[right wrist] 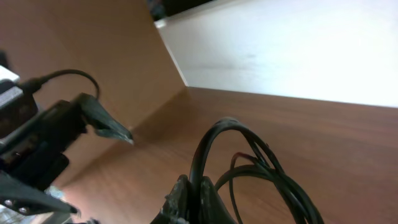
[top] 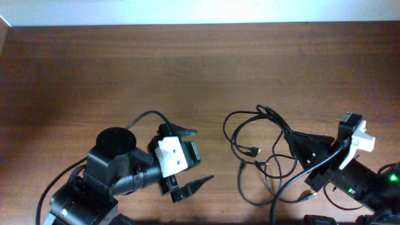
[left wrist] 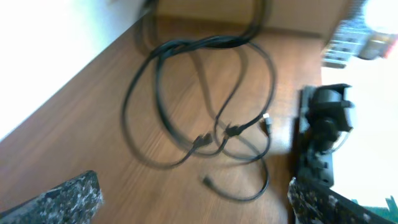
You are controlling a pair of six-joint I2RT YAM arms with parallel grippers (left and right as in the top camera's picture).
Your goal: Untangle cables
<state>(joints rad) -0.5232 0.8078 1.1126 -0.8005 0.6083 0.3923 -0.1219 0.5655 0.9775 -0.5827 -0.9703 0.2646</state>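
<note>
cables (top: 275, 120) tangle sprawls far-to-near (loose loops); right pincer (right wrist: 194, 196) clamps them, left pincer (top: 199, 156) wide, empty.

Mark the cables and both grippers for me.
cables (left wrist: 193, 43), left wrist view, on the bunched strands atop the loops.
left gripper (top: 201, 155), overhead view, midway between its open fingertips.
right gripper (right wrist: 194, 190), right wrist view, between fingertips shut on the cables.

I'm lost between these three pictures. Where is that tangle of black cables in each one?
Overhead: cables lie right of centre, in loose loops.
Left wrist: cables fill the middle, spread on the wood.
Right wrist: cables at bottom centre, arching up from the right gripper.
Shared landmark: the brown table under them.
</note>
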